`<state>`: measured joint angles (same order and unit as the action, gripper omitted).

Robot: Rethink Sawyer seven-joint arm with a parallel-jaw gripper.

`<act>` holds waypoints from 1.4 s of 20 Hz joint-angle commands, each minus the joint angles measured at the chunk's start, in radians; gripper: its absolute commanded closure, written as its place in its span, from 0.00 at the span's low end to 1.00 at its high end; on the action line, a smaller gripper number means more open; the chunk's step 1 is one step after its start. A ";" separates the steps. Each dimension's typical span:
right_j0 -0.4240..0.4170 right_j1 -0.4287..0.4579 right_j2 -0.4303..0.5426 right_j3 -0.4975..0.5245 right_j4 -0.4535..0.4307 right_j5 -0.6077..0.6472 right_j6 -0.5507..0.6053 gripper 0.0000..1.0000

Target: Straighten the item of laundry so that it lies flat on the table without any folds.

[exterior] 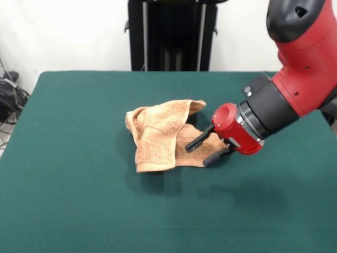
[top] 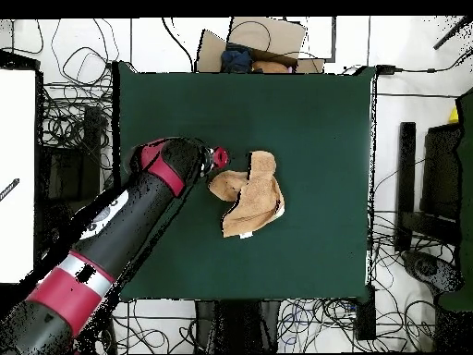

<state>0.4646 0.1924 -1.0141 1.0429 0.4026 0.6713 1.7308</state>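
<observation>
The orange-tan towel lies crumpled near the middle of the dark green table, with layers folded over each other. In the overhead view the towel shows a small white tag at its lower edge. My gripper comes in low from the right, tilted nearly level. Its two black fingers stand apart, at the towel's right edge just above the cloth. Nothing is held. In the overhead view the gripper is at the towel's upper left corner on the table.
The arm's red and black body stretches across the table's lower left in the overhead view. Cables and boxes lie on the floor around the table. The black pedestal stands behind the far edge.
</observation>
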 commanded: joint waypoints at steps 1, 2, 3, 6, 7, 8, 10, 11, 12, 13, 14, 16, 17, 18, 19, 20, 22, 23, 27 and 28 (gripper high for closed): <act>-0.043 -0.004 0.095 -0.038 0.003 0.052 0.212 0.00; -0.043 -0.003 0.094 -0.037 0.001 0.050 0.214 0.00; -0.042 -0.004 0.095 -0.033 0.000 0.046 0.215 0.00; -0.049 0.005 0.092 -0.045 -0.002 0.043 0.216 0.00; -0.050 0.005 0.093 -0.046 -0.002 0.040 0.217 0.00; -0.052 0.005 0.095 -0.047 -0.003 0.038 0.214 0.00; -0.055 0.004 0.097 -0.044 -0.005 0.033 0.211 0.00; -0.056 0.003 0.098 -0.043 -0.006 0.031 0.208 0.00; -0.057 0.001 0.099 -0.042 -0.007 0.030 0.206 0.00; -0.058 0.001 0.101 -0.040 -0.008 0.026 0.204 0.00; -0.058 0.000 0.103 -0.038 -0.008 0.023 0.203 0.00; -0.063 0.002 0.103 -0.044 -0.008 0.025 0.199 0.00; -0.064 0.002 0.103 -0.045 -0.009 0.026 0.198 0.00; -0.066 0.002 0.103 -0.047 -0.009 0.025 0.196 0.00; -0.067 0.002 0.104 -0.047 -0.010 0.022 0.195 0.00; -0.069 0.003 0.105 -0.047 -0.010 0.018 0.195 0.00; -0.070 0.003 0.107 -0.043 -0.012 0.011 0.192 0.00; -0.071 0.001 0.108 -0.041 -0.013 0.008 0.190 0.00; -0.073 0.000 0.111 -0.035 -0.016 -0.004 0.186 0.00; -0.075 0.000 0.112 -0.035 -0.017 -0.005 0.185 0.00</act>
<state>0.4218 0.1716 -1.0140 1.0432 0.4023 0.6715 1.7308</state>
